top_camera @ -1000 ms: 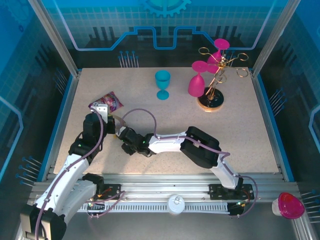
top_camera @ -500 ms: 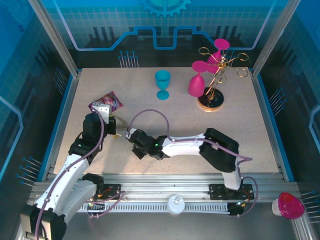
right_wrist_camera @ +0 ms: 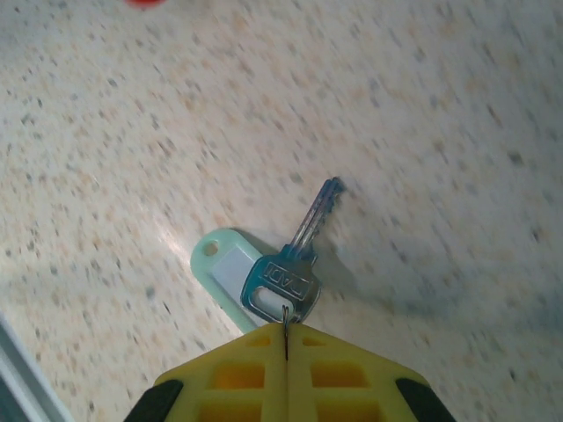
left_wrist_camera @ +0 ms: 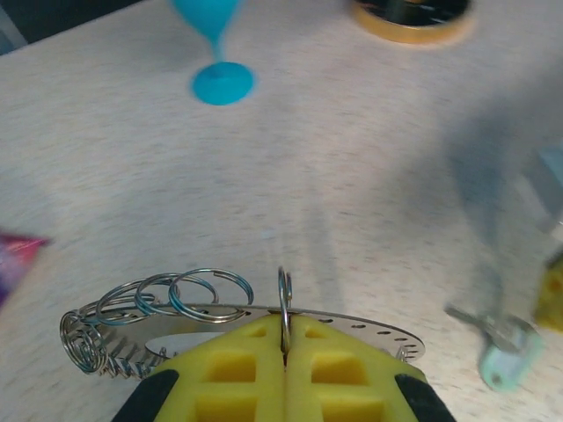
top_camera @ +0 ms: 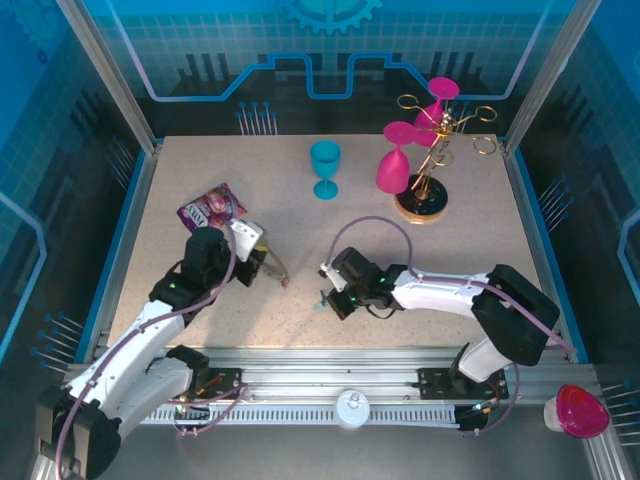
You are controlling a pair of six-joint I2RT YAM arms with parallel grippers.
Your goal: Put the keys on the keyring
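My left gripper [left_wrist_camera: 284, 321] is shut on one small loop standing up from the rim of the flat grey keyring [left_wrist_camera: 369, 326]. Several more loops [left_wrist_camera: 180, 294] hang off the ring's left side. From above, the left gripper [top_camera: 262, 262] holds the keyring [top_camera: 272, 266] out to the right, and a small reddish bit [top_camera: 287, 283] shows at the ring's far tip. My right gripper [right_wrist_camera: 286, 332] is shut on the little ring of a silver key [right_wrist_camera: 295, 264] with a teal tag [right_wrist_camera: 220, 268], low over the table. In the top view the right gripper [top_camera: 325, 295] is a short way right of the keyring.
A teal goblet [top_camera: 325, 168] stands at the back middle. The golden rack [top_camera: 425, 160] with pink goblets is at the back right. A purple packet [top_camera: 212, 207] lies behind the left arm. A pink cup [top_camera: 578, 410] sits off the table, front right.
The right arm has pulled away to the right from the left gripper, carrying the teal-tagged key. The left gripper has swung right with the keyring.
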